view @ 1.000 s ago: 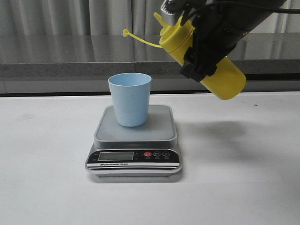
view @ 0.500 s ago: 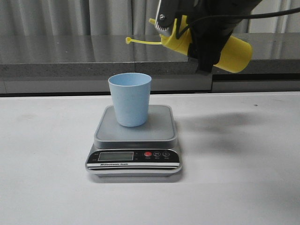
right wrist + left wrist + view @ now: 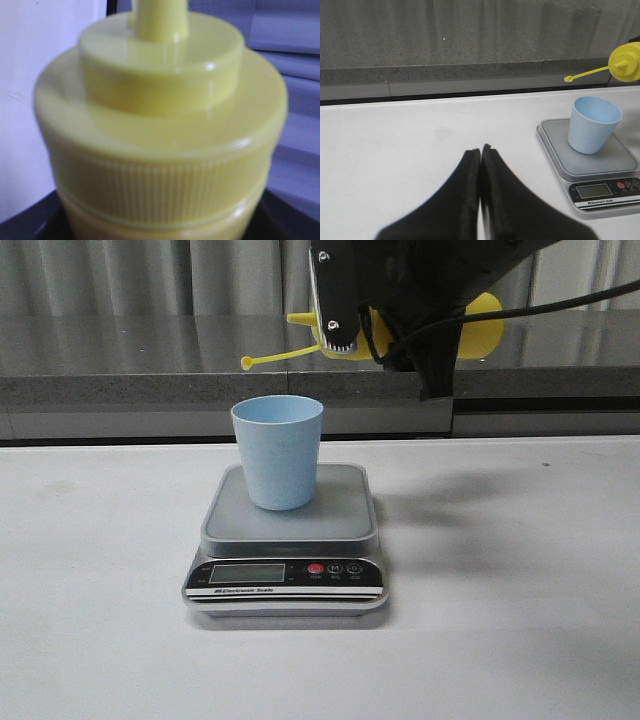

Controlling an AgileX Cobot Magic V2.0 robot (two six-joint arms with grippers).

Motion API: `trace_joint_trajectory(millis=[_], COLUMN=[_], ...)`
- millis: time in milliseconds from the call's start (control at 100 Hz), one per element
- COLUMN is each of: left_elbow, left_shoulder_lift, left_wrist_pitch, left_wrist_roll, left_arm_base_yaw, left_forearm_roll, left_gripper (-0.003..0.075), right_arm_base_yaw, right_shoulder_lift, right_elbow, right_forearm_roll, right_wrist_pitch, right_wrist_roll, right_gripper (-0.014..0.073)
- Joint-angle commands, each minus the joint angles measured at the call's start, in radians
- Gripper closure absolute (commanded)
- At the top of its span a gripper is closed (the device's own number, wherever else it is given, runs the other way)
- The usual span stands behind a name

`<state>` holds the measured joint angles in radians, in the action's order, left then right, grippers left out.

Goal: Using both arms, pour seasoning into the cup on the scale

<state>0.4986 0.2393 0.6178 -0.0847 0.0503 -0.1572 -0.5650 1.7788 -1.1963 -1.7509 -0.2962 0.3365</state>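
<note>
The pale blue cup [image 3: 277, 451] stands upright on the silver-grey scale [image 3: 287, 540]; both also show in the left wrist view, the cup [image 3: 593, 124] on the scale [image 3: 592, 160]. My right gripper [image 3: 415, 310] is shut on the yellow seasoning bottle [image 3: 480, 325] and holds it about level, high up, right of the cup, nozzle toward the cup, cap strap [image 3: 275, 356] hanging over it. The bottle's ribbed cap [image 3: 160, 125] fills the right wrist view. My left gripper [image 3: 480, 150] is shut and empty over the table, left of the scale.
A grey stone ledge [image 3: 150, 380] runs along the back of the white table [image 3: 520, 620], with curtains behind it. The scale's black front panel with display and red button [image 3: 315, 568] faces the front edge.
My right gripper has lifted the bottle and tipped it from a slant with the nozzle up to about level. The nozzle and strap have moved left toward the cup. The cup and scale have not moved.
</note>
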Motion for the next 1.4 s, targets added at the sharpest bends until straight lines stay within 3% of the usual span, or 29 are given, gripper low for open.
trace_joint_trajectory(millis=[0,320,970,1159,1389], left_elbow=[0.027,0.027,0.027,0.027,0.027], left_shoulder_lift=[0.011,0.011,0.011,0.011,0.011], left_wrist_pitch=[-0.076,-0.076,-0.076,-0.076,-0.076], left_wrist_roll=[0.01,0.01,0.01,0.01,0.01], left_arm_base_yaw=[-0.003,-0.003,-0.003,-0.003,-0.003], left_forearm_roll=[-0.009,-0.009,-0.009,-0.009,-0.009], left_gripper=[0.0741,0.0741,0.0741,0.0741,0.0741], right_arm_base_yaw=[-0.002,-0.01,-0.014,-0.014,-0.009], right_shoulder_lift=[-0.048,-0.048,-0.048,-0.048,-0.049], right_elbow=[-0.026,0.04,0.038,0.038,0.03], right_forearm_roll=[-0.047,-0.047,-0.047,-0.047,0.059], right_wrist_pitch=[-0.036,-0.04,-0.062,-0.062,-0.087], right_wrist_roll=[-0.023,-0.2,-0.298,-0.282,-0.037], right_gripper=[0.0652,0.0652,0.0652,0.0652,0.0652])
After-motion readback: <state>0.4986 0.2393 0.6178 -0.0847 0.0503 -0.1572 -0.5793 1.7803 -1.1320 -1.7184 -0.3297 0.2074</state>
